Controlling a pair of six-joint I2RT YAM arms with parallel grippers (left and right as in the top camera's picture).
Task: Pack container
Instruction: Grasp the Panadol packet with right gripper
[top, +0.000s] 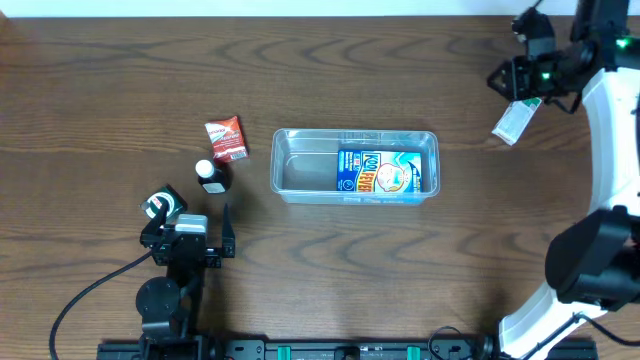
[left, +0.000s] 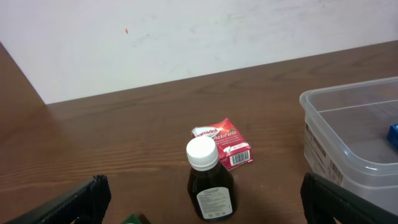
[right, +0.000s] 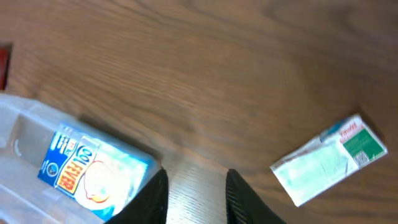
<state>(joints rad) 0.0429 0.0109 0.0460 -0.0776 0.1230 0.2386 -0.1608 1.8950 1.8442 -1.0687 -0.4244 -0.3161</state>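
L gripper (left: 205, 182) wide open, empty, w/ medicine bottle (top: 211, 176) just ahead. R gripper (right: 196, 177) part open, empty, near white sachet (right: 329, 158). Kool Fever box (top: 385, 170) in container (top: 355, 133).

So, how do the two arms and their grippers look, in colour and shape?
The left arm is black and blocky, with a black cable curving from its gripper. The right arm has white rounded links, black joints and small green lights. The left gripper and right gripper have flat black fingers.
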